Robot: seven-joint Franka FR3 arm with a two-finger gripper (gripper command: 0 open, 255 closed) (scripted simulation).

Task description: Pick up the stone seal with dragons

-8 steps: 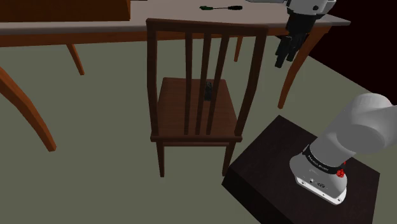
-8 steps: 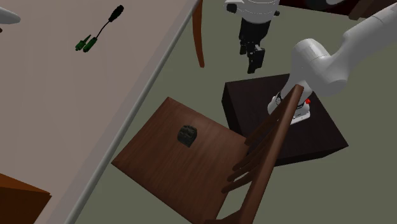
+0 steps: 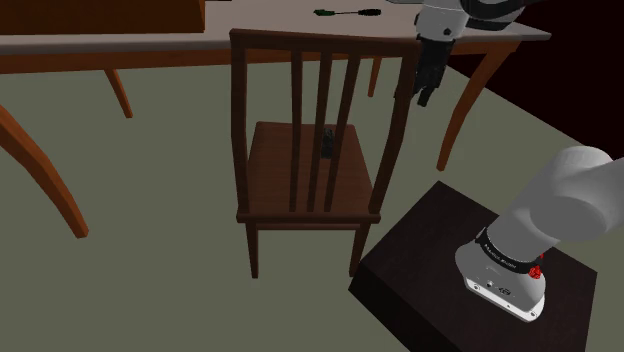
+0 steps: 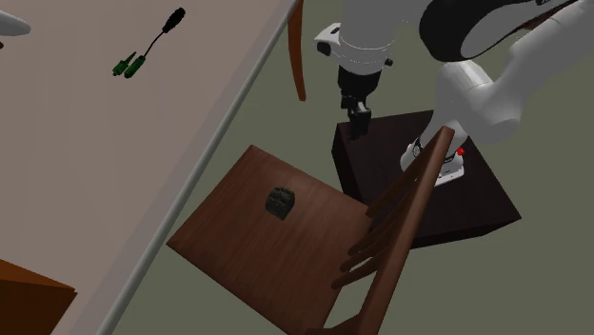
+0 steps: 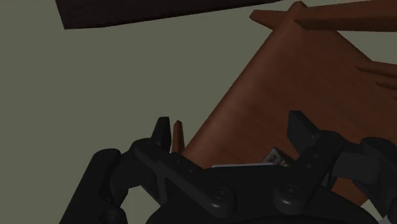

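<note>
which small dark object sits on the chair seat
The blocky dark seal, on the chair seat; the green-ended cable lies on the table.

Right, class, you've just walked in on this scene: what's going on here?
A white arm holds its black pincer open and empty in the air, near the top corner of a chair's back. The small dark seal it is after sits untouched on the chair seat, well apart from the pincer. Beside the chair stands a table with a green and black cable on it. Nothing has been picked up yet.
</note>
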